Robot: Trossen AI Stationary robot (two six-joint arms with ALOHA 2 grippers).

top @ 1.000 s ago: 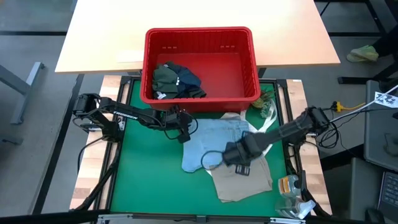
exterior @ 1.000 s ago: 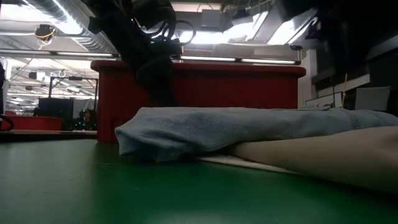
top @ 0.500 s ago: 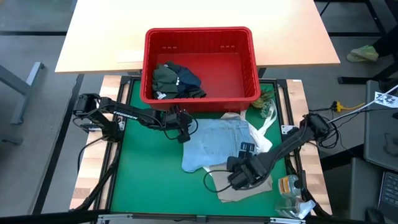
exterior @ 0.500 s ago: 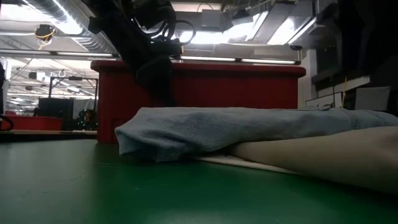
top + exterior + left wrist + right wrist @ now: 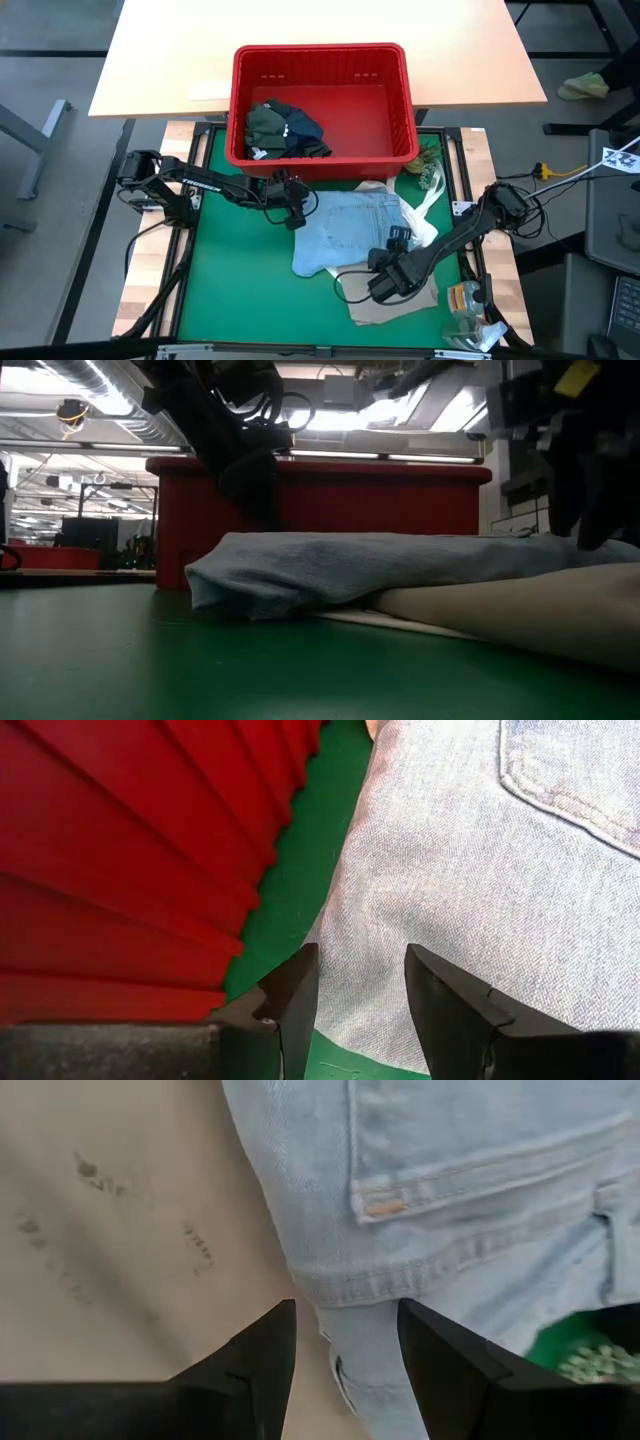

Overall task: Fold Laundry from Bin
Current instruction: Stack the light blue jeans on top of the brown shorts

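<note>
light blue denim garment [image 5: 345, 232] lies atop beige garment [image 5: 395, 300] | we see left gripper [image 5: 360, 1005] parted over its edge; right gripper [image 5: 345, 1355] parted, holding nothing

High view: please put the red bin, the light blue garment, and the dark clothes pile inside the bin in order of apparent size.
1. Red bin, largest.
2. Light blue garment.
3. Dark clothes pile, smallest.

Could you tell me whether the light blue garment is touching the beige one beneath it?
Touching. The low view shows the light blue garment lying directly on the beige garment with no gap; the high view shows them overlapping too.
</note>
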